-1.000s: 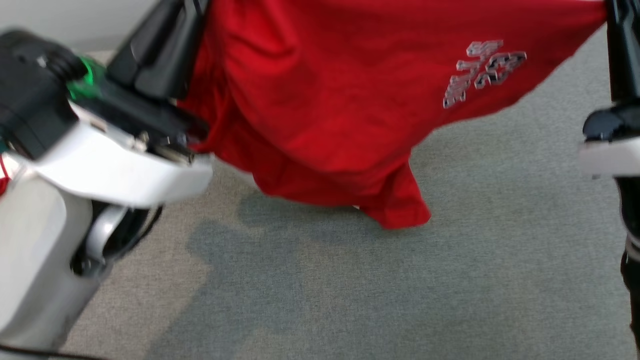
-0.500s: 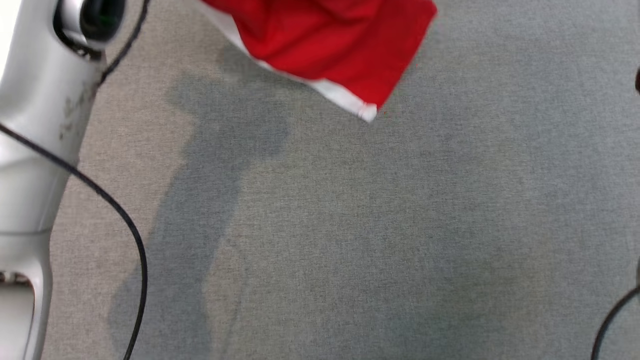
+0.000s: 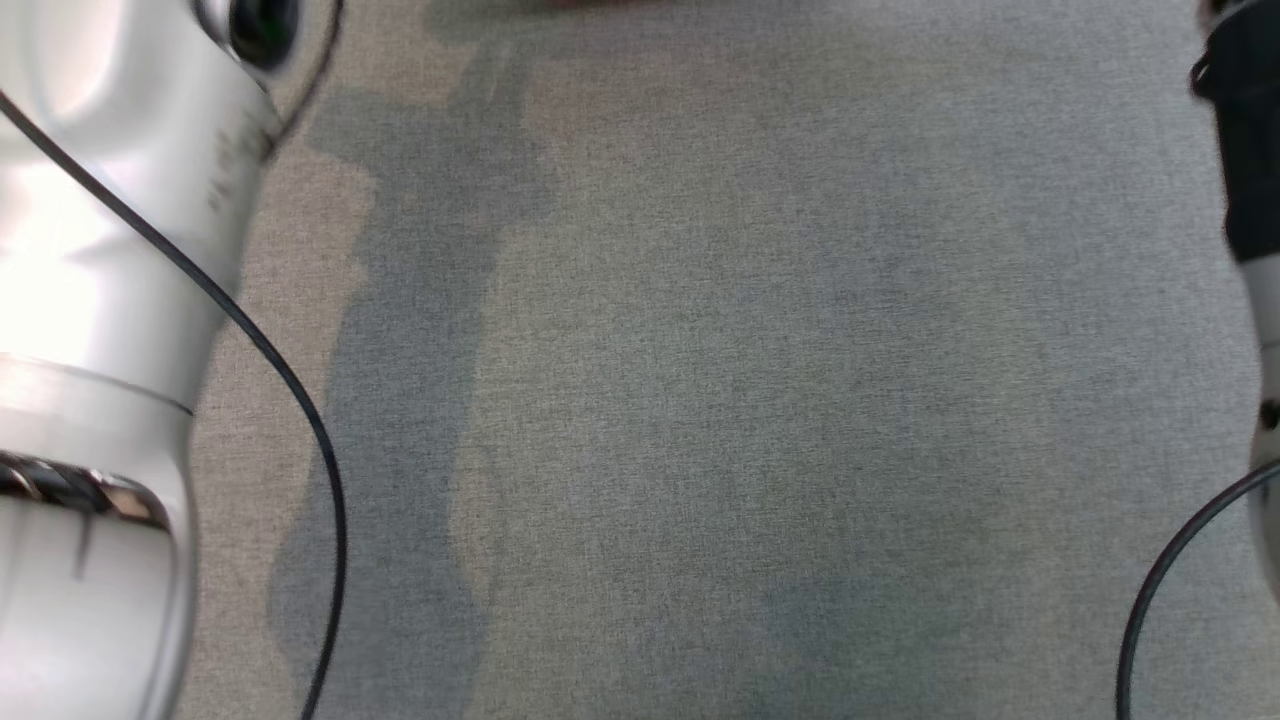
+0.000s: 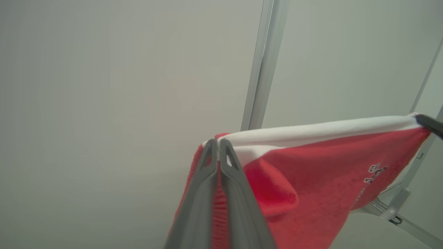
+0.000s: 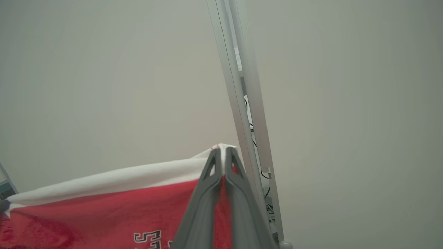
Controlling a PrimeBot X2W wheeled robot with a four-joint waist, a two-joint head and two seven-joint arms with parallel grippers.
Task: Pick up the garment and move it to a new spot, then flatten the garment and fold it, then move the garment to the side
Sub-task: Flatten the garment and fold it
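Note:
The garment [image 4: 311, 180] is red with a white edge and a black, white-outlined print. It hangs stretched in the air between my two grippers. My left gripper [image 4: 218, 142] is shut on one white-trimmed top corner. My right gripper [image 5: 223, 151] is shut on the other top corner of the garment [image 5: 104, 204]. In the left wrist view the dark tip of the right gripper [image 4: 429, 123] shows at the cloth's far end. The top edge runs taut from one grip to the other, and the red body drops below it.
The head view looks down on a grey table top with shadows across it. My pale left forearm [image 3: 100, 300] and a black cable [image 3: 300, 400] are at its left, my right arm [image 3: 1245, 170] at its right edge. A metal post [image 4: 263, 69] stands against a pale wall.
The whole head picture has shifted. The red garment, which filled its top a second ago, has slid out past the top edge. Both grips still hold.

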